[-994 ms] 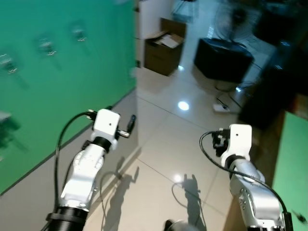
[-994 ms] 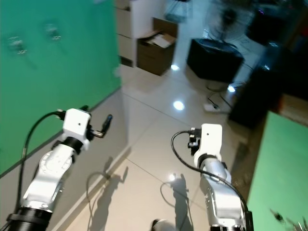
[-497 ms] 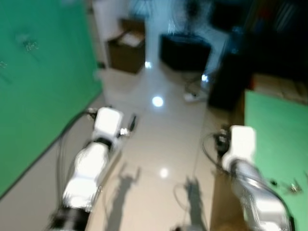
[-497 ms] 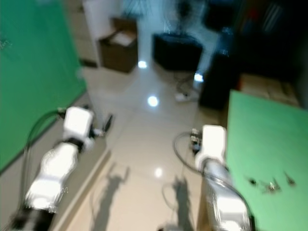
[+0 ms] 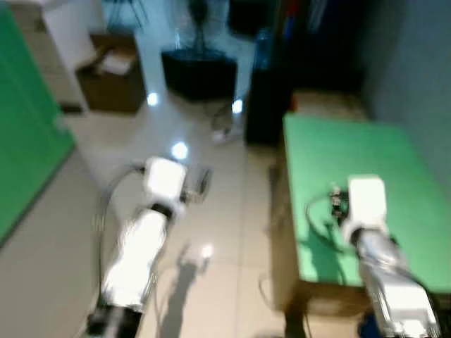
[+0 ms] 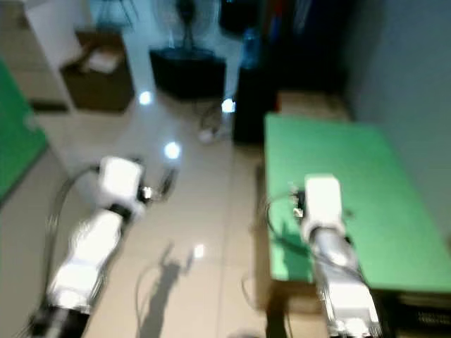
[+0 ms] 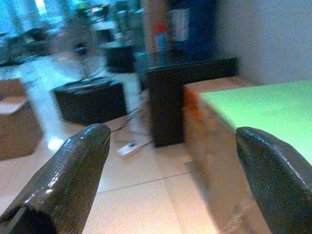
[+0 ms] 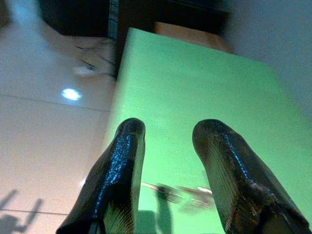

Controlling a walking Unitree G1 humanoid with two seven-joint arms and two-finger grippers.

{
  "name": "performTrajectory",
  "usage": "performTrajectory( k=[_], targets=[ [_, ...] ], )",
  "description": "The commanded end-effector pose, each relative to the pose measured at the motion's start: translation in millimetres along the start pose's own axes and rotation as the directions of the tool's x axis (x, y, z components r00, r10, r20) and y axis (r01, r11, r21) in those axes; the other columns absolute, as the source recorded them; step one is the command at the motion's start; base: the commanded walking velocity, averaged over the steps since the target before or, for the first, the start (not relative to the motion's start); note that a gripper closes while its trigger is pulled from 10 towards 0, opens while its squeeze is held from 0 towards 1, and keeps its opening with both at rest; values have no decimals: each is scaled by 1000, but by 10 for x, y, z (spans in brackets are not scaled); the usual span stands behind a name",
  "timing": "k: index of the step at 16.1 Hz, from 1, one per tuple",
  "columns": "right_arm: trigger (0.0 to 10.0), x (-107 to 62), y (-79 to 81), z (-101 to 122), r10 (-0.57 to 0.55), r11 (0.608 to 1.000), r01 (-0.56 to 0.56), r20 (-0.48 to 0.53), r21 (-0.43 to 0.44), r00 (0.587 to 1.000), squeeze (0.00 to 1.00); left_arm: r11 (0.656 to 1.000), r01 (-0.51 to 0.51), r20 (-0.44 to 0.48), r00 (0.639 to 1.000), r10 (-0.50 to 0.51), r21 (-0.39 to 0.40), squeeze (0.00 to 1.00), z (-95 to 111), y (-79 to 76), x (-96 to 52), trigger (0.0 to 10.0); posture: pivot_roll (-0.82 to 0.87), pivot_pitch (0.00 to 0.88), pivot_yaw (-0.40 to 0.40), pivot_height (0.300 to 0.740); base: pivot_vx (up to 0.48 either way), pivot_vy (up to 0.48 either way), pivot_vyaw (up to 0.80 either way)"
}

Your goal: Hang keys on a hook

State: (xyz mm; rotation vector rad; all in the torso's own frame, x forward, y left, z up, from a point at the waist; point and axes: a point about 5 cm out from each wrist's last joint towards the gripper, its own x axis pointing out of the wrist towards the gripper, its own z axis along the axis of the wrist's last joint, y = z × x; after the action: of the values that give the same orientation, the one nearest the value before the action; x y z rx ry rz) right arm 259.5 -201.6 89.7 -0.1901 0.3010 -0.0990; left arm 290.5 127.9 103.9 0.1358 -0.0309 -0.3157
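Now the view has swung right since the earlier frames: the green wall (image 5: pixel 25 151) has slid to the left edge and a green-topped table (image 5: pixel 352 162) lies ahead. The right gripper (image 8: pixel 168 161) hangs over that table, fingers (image 8: pixel 119 180) spread, with the blurred keys (image 8: pixel 180 192) well below the fingertips. The left gripper (image 7: pixel 170 161) hovers over the floor (image 7: pixel 141 190), fingers wide apart. Beyond stand a dark cabinet (image 7: pixel 190 92) and a cardboard box (image 5: pixel 109 81).

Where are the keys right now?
The keys lie on the green table, seen blurred in the right wrist view well below the right gripper.
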Motion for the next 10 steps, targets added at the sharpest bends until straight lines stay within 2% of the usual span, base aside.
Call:
performTrajectory(
  k=[1, 4, 8, 10],
  targets=[
    [10000, 14, 85, 68, 37, 999, -37, 35, -5, 999, 0, 999, -25, -2, 1000, 25, 33, 0, -2, 107, -27, 10000, -153, 0, 13, 740, 0, -480, 0],
    [10000, 63, 94, 138, 60, 998, -58, 69, -26, 996, 0, 999, -30, 9, 1000, 30, 34, 0, 37, 97, 36, 10000, -162, 0, 5, 740, 0, -480, 0],
    [10000, 51, 83, 134, 51, 999, -51, 89, -4, 995, 0, 999, -33, -3, 999, 33, 40, 0, 3, 102, -7, 10000, -171, 0, 28, 740, 0, -480, 0],
    [10000, 65, 98, 197, 70, 997, -68, 118, -18, 991, 0, 999, -23, 27, 999, 22, 37, 0, 92, 104, 73, 10000, -183, 13, 46, 740, 0, -480, 0]
  ],
)
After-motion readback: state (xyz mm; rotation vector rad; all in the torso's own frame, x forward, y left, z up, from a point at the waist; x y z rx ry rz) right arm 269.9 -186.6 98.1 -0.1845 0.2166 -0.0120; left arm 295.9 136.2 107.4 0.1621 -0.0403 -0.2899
